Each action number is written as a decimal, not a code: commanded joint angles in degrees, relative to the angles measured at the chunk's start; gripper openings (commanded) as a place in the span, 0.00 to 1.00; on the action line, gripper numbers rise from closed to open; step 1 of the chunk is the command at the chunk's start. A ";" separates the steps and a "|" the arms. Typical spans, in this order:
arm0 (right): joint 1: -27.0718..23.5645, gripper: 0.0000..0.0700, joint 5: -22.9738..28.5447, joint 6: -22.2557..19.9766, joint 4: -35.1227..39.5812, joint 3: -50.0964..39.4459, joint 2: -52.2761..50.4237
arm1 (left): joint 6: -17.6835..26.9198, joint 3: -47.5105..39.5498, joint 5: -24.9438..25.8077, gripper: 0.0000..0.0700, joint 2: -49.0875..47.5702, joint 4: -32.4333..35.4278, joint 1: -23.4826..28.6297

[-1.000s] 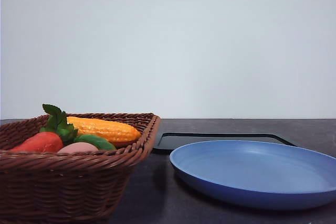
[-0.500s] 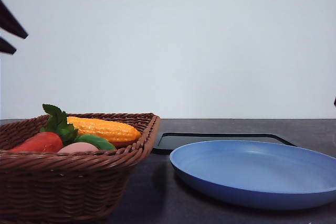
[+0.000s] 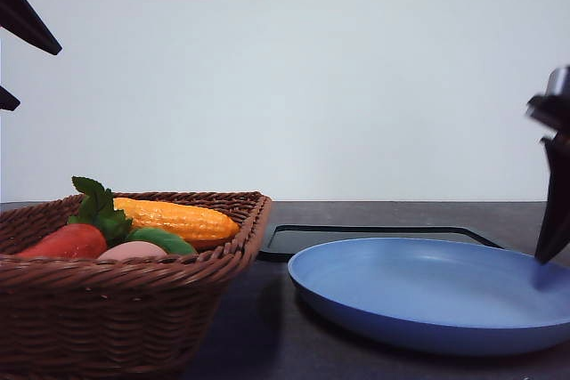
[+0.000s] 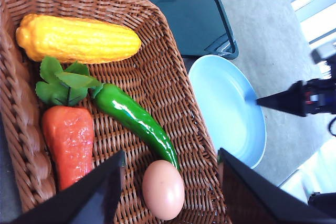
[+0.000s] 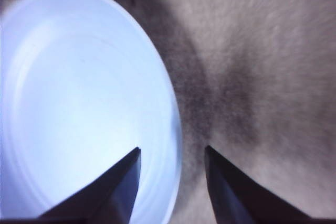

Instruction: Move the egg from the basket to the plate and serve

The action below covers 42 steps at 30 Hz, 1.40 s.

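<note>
The pinkish-brown egg (image 4: 163,189) lies at one end of the wicker basket (image 4: 157,72), just past the tip of a green pepper. My left gripper (image 4: 171,153) hovers open above the basket, its fingers on either side of the egg and apart from it. In the front view the egg (image 3: 132,250) peeks over the basket (image 3: 116,309) rim, and the left gripper (image 3: 18,55) is high at the left edge. The light-blue plate (image 3: 427,295) sits to the right. My right gripper (image 5: 172,149) is open, its fingers either side of the plate (image 5: 79,103) rim; the gripper (image 3: 552,189) also appears at the right edge of the front view.
The basket also holds a yellow corn cob (image 4: 79,38), a red-orange carrot-like vegetable (image 4: 68,137) with green leaves and the green pepper (image 4: 136,121). A flat black tray (image 3: 374,236) lies behind the plate on the dark table.
The left gripper's fingers have come further into view at the upper left. The right gripper has entered from the right edge and come down beside the plate. Basket contents unmoved.
</note>
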 commanded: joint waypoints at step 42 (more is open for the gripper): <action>-4.65 0.00 0.53 3.30 -2.03 0.55 -20.14 | -2.79 7.49 -22.68 0.60 15.73 -3.30 -29.12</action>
